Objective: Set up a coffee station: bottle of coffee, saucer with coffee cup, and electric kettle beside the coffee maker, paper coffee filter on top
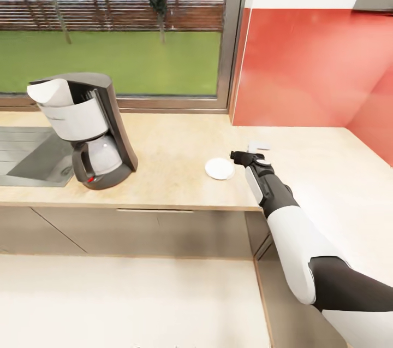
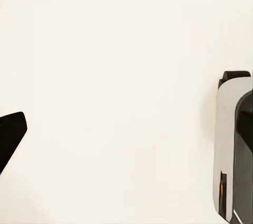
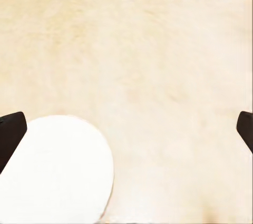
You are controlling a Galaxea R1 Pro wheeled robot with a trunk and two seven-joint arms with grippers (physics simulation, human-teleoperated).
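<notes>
1. Hovering beside one saucer (image 1: 219, 168) near the table's (image 1: 174, 157) front edge, the right gripper (image 3: 126, 124) has its fingers (image 3: 10, 132) spread wide, empty.
2. One coffee maker (image 1: 87, 129) stands by the sink (image 1: 30, 154), one filter (image 1: 52, 92) on top.
3. Left fingers (image 2: 9, 137): cannot tell.

Matt light wood-grain countertop (image 1: 180, 146), smooth white saucer (image 1: 219, 168), perhaps ceramic, glossy red wall panel (image 1: 311, 69).

The right arm (image 1: 295, 228) is seen stretched forward and to the left from the lower right of the head view, white forearm leading into a dark wrist. The right gripper (image 1: 236, 156) is held low and level, its dark fingertips (image 3: 11, 132) spread wide apart in the right wrist view.
</notes>
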